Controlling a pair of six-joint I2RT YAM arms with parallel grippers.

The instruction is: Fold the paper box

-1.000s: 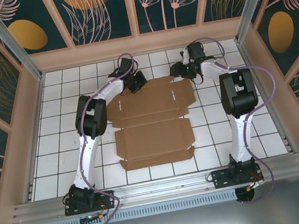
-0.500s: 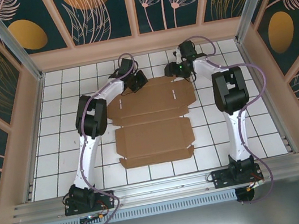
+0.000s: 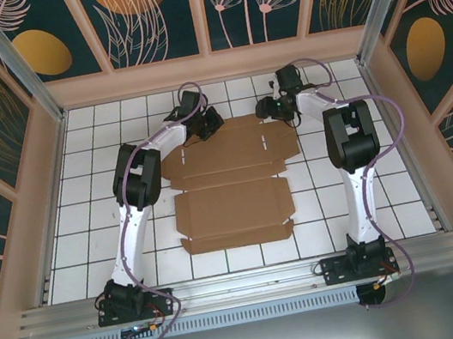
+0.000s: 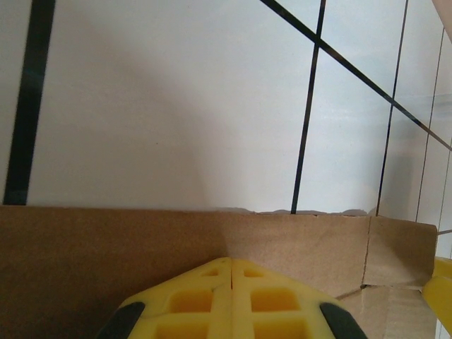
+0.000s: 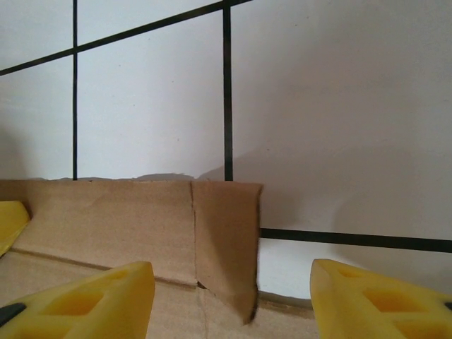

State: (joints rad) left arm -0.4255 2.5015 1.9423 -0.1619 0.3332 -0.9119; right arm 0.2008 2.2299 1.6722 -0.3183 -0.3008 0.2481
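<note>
Paper box under left claw (closed)

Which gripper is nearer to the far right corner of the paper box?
Right. The right gripper is open at that corner flap; the left gripper, shut, is over the paper box at its far left.

**No Legible Text Showing**

Nothing readable is appearing anywhere in the scene. The box is showing plain brown card with no print or label. The floor tiles are carrying only black grid lines. The wall panels at the far side are displaying painted leaves and flowers, not words or numbers.
</note>
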